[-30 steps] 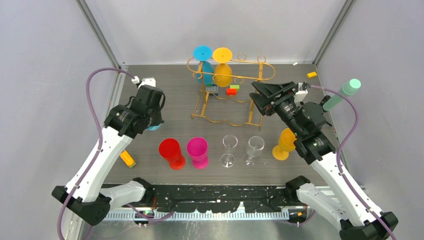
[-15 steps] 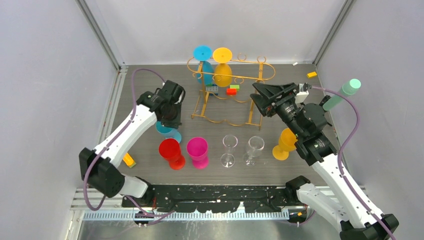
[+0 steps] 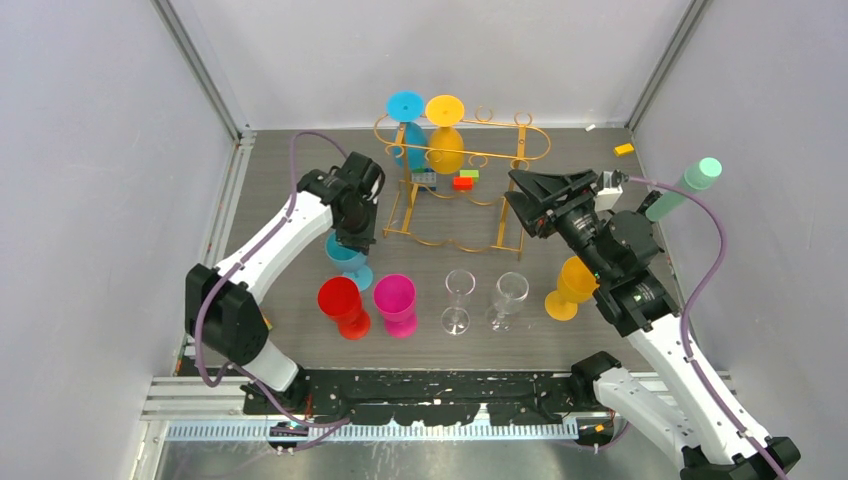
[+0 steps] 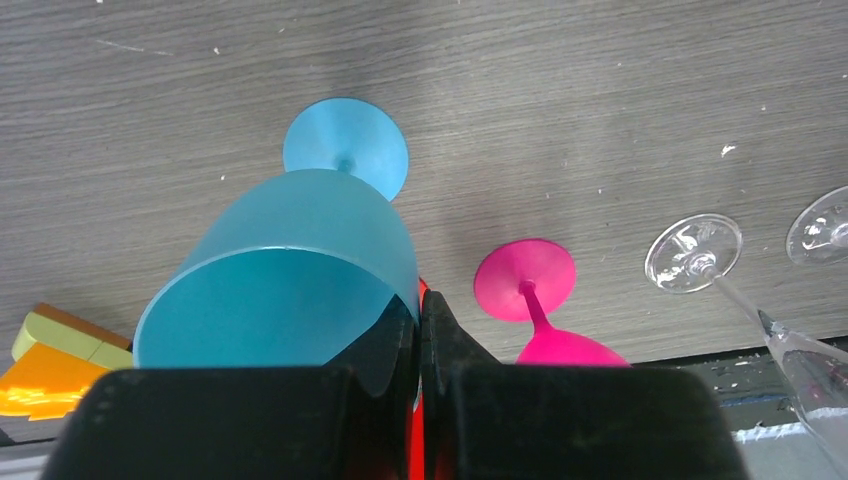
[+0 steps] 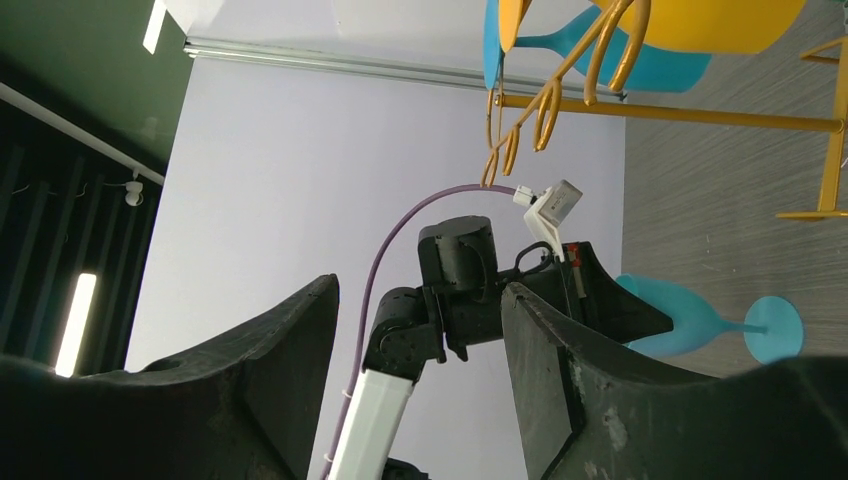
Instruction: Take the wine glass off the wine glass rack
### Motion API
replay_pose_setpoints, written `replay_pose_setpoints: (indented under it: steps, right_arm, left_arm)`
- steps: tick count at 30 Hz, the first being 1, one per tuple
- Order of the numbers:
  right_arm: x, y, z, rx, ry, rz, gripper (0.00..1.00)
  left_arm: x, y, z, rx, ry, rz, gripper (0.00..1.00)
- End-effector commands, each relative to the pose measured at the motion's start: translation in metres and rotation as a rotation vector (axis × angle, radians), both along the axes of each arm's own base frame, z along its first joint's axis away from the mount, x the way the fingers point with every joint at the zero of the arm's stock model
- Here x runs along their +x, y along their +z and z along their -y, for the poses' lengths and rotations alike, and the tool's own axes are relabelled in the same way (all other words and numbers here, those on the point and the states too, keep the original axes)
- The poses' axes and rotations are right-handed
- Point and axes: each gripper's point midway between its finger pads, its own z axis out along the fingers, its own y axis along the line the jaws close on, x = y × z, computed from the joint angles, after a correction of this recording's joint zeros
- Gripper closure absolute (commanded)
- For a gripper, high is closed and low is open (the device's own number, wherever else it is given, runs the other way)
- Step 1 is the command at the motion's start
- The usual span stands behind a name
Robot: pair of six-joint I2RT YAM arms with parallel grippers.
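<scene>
The gold wire wine glass rack (image 3: 505,152) stands at the back of the table, with a blue wine glass (image 3: 405,108) and a yellow one (image 3: 445,112) hanging upside down at its left end. My left gripper (image 3: 352,238) is shut on the rim of a light blue wine glass (image 4: 300,250), just left of the rack and behind the red glass (image 3: 343,305). That glass leans, foot (image 4: 345,148) down by the table. My right gripper (image 3: 522,207) is open and empty beside the rack's right end. In the right wrist view the rack (image 5: 560,100) is above the open gripper (image 5: 420,310).
A row of glasses stands near the front: red, magenta (image 3: 396,303), two clear (image 3: 457,300) (image 3: 508,300) and orange (image 3: 570,287). Small coloured blocks (image 3: 463,182) lie under the rack, an orange one (image 3: 624,149) at the back right. A green cylinder (image 3: 690,185) sticks out by the right wall.
My left arm has swung from the left side toward the middle with the light blue glass, which is now lower, behind the red glass. The right arm has barely moved.
</scene>
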Motion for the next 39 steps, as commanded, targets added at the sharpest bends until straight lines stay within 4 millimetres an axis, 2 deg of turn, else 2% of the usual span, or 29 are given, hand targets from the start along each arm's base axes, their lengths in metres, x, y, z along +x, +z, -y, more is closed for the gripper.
replay_pose_setpoints:
  steps: [1,6,9,10,11,12,13,14,15,16,17,18,19,21,22,23,24,25,26,27,28,29,31,35,39]
  right_arm:
    - [-0.003,0.01,0.006,0.003,-0.03,0.045,0.34]
    - [-0.003,0.011,0.005,-0.012,-0.026,0.037,0.34]
    - [0.001,0.001,0.003,-0.06,-0.025,-0.006,0.34]
    - [0.0,0.007,0.003,-0.066,-0.025,0.002,0.34]
    - [0.003,0.0,0.002,-0.099,-0.026,-0.018,0.34]
    - [0.005,0.005,0.002,-0.125,-0.029,-0.006,0.34]
    - [0.005,0.001,0.002,-0.15,-0.031,-0.025,0.34]
    - [0.008,0.008,0.003,-0.184,-0.04,-0.008,0.34]
    - [0.009,0.003,0.003,-0.218,-0.043,-0.028,0.35]
    - [0.013,0.013,0.005,-0.254,-0.056,-0.008,0.36]
    - [0.014,0.01,0.006,-0.289,-0.06,-0.03,0.36]
    - [0.019,0.019,0.006,-0.325,-0.07,-0.011,0.38]
    - [0.022,0.015,0.006,-0.357,-0.071,-0.032,0.38]
    - [0.031,0.031,0.005,-0.395,-0.081,-0.014,0.42]
    - [0.041,0.026,0.0,-0.422,-0.076,-0.028,0.46]
    - [0.044,0.036,-0.001,-0.417,-0.076,-0.013,0.48]
    - [0.055,0.029,-0.008,-0.434,-0.064,-0.031,0.52]
    - [0.059,0.04,-0.009,-0.43,-0.066,-0.013,0.53]
    - [0.071,0.032,-0.016,-0.446,-0.053,-0.038,0.54]
    - [0.075,0.042,-0.019,-0.44,-0.05,-0.023,0.54]
    - [0.087,0.033,-0.025,-0.459,-0.042,-0.045,0.54]
    - [0.091,0.042,-0.027,-0.456,-0.044,-0.029,0.53]
    - [0.111,0.032,-0.036,-0.477,-0.036,-0.055,0.51]
    - [0.135,0.021,-0.048,-0.494,-0.02,-0.078,0.48]
    - [0.151,0.01,-0.061,-0.468,0.006,-0.099,0.47]
  left_arm:
    - [0.009,0.013,0.008,-0.039,-0.023,0.026,0.95]
    - [0.012,0.03,0.008,-0.055,-0.017,0.076,0.72]
    - [0.015,0.051,0.008,-0.077,-0.014,0.135,0.6]
    - [0.016,0.058,0.008,-0.086,-0.016,0.154,0.57]
    - [0.016,0.066,0.008,-0.095,-0.016,0.176,0.54]
    - [0.016,0.075,0.008,-0.106,-0.016,0.201,0.51]
    - [0.016,0.082,0.006,-0.112,-0.014,0.223,0.48]
    - [0.016,0.09,0.004,-0.117,-0.01,0.249,0.44]
    - [0.015,0.097,0.003,-0.123,-0.008,0.276,0.41]
    - [0.015,0.105,0.001,-0.131,-0.007,0.307,0.37]
    - [0.014,0.114,0.0,-0.145,-0.008,0.339,0.29]
    - [0.014,0.123,0.0,-0.164,-0.007,0.376,0.23]
    - [0.012,0.133,-0.001,-0.186,-0.007,0.418,0.2]
    - [0.009,0.152,-0.002,-0.234,-0.004,0.495,0.14]
    - [0.006,0.161,-0.002,-0.261,-0.006,0.531,0.1]
    - [0.004,0.169,-0.002,-0.284,-0.007,0.564,0.08]
    - [0.002,0.178,-0.002,-0.311,-0.007,0.602,0.04]
    - [0.0,0.184,-0.002,-0.332,-0.005,0.632,0.01]
    - [-0.002,0.192,-0.003,-0.357,-0.004,0.669,0.01]
    - [-0.005,0.198,-0.003,-0.38,-0.004,0.699,0.0]
    - [-0.008,0.204,-0.003,-0.403,-0.007,0.727,0.0]
    - [-0.011,0.209,-0.004,-0.425,-0.012,0.755,0.0]
    - [-0.019,0.216,-0.005,-0.46,-0.023,0.804,0.0]
    - [-0.035,0.234,0.0,-0.573,-0.08,0.913,0.0]
    - [-0.046,0.242,0.0,-0.629,-0.099,0.96,0.0]
